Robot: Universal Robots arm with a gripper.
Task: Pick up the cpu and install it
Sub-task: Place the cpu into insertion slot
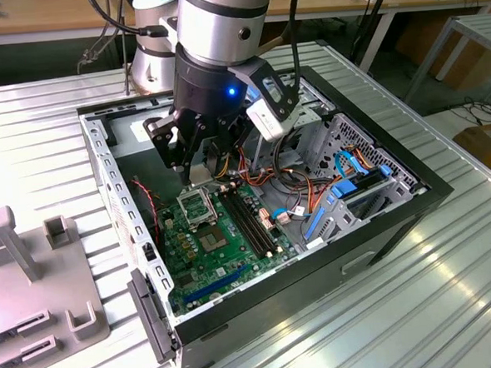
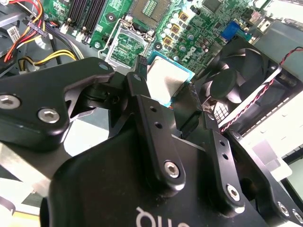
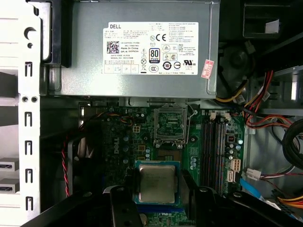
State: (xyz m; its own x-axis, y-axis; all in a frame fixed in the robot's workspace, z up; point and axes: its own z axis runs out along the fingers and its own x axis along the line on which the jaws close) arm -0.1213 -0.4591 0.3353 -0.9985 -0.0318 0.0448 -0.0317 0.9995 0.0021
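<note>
The cpu (image 3: 156,183) has a smooth, satin, silver-grey metal top. The gripper (image 2: 165,90) is matt black with metal screws. The motherboard (image 3: 142,142) is glossy green. The power supply box (image 3: 85,47) is dull grey sheet metal with a white paper label (image 3: 150,47). The table (image 1: 452,288) is ribbed, shiny metal.

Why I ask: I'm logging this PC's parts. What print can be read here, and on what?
White label on the grey metal box: a logo word, a square code, marks, fine rows too small to read.
Red sticker beside it: too small.
Green board: white lettering, blurred.
Gripper body: white letters, cut off.
The cpu it grips: nothing readable.
</note>
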